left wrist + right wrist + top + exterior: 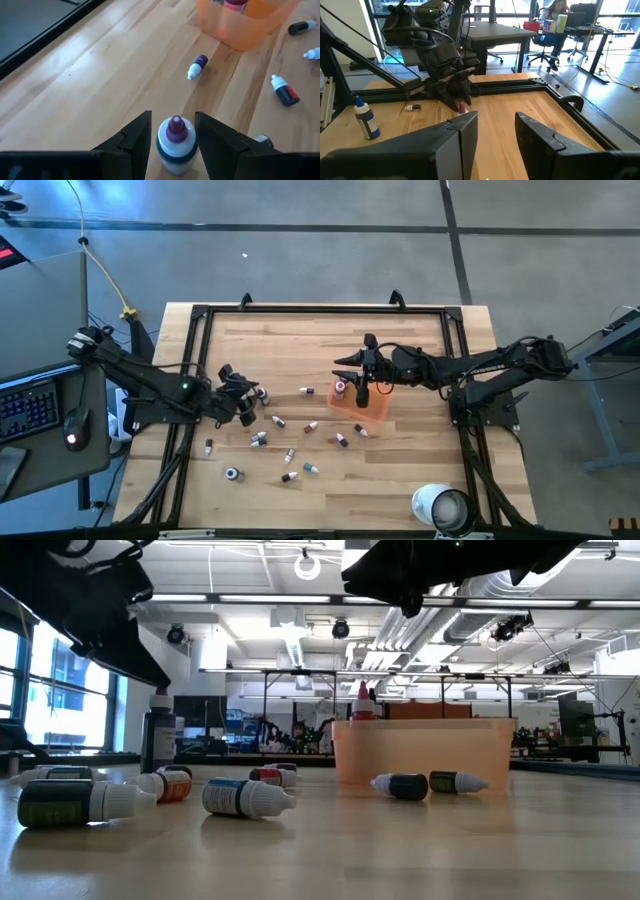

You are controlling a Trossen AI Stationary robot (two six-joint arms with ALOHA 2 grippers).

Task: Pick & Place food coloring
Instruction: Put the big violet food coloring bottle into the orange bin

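Several tiny food coloring bottles (290, 452) lie on their sides on the wooden table, with more in the low view (245, 797). One purple-tipped bottle (175, 147) stands upright on its base. My left gripper (173, 119) is open, slanting down, one finger on each side of that bottle, close but apart as far as I can see. My right gripper (495, 125) is open and holds nothing. It hangs level over the orange tray (374, 416), which holds one upright red-capped bottle (362, 700).
A large white roll (440, 506) stands at the near right corner. Black frame rails (320, 309) border the table. Another upright bottle (366, 120) stands near the left edge. Bare wood lies along the far side. A person (556, 12) sits at a desk beyond.
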